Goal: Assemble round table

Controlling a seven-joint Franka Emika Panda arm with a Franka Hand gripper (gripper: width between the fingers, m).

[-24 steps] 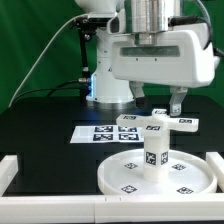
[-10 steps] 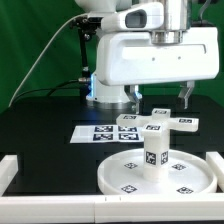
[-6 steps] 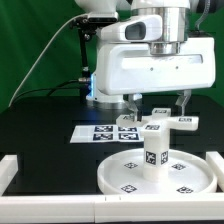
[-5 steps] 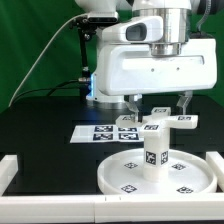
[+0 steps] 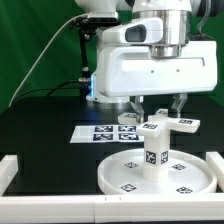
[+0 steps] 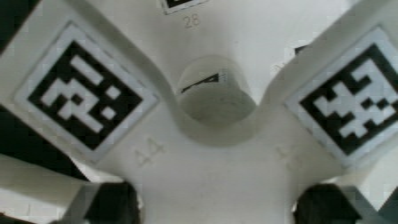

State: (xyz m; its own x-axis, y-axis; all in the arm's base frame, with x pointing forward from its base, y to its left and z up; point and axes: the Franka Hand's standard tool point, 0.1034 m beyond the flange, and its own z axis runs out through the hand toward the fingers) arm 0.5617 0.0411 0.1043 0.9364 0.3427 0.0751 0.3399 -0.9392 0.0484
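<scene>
Green backdrop is rising behind a black desk (image 5: 40, 120). Left of the cylindrical leg (image 5: 155, 150) is lying the marker board (image 5: 100, 132); the leg is standing on the round disc (image 5: 120, 178). The gripper (image 5: 157, 108) is straddling the cross-shaped base piece (image 5: 165, 121) above it, contact unclear; centring its hole matters.

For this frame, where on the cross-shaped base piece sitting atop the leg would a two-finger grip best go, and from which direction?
Grip the base piece from straight above, fingers closing across the hub, in opposite notches between the arms. It lies flat on the upright leg, so its thin edges offer parallel faces. The gripper is already overhead, fingers straddling it.
</scene>
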